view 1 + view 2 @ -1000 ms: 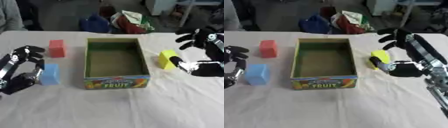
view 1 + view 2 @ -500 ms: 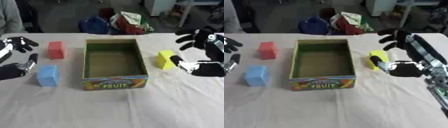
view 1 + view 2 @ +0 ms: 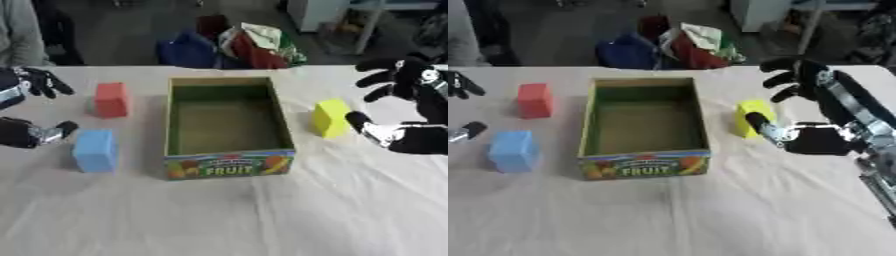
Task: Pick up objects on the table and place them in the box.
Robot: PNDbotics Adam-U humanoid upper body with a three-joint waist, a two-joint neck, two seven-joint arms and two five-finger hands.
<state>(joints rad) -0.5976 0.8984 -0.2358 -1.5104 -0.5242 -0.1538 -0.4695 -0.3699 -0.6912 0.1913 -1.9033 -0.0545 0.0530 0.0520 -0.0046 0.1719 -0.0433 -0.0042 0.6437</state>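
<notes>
The small yellow foam-like block (image 3: 331, 117), judged light and slightly soft, is best pinched across its side faces by the spread-open right hand (image 3: 820, 137) beside it, while the left hand (image 3: 26, 134) is also held open.

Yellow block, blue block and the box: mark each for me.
Yellow block (image 3: 331, 117), left eye view, on its front face.
Blue block (image 3: 94, 149), left eye view, on its top face.
Box (image 3: 229, 164), left eye view, on its printed front wall.

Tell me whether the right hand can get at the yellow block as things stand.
Probably yes. The right hand is open right beside the yellow block, thumb by its near side and fingers spread above. Nothing lies between them; the box stands on the block's other side.
</notes>
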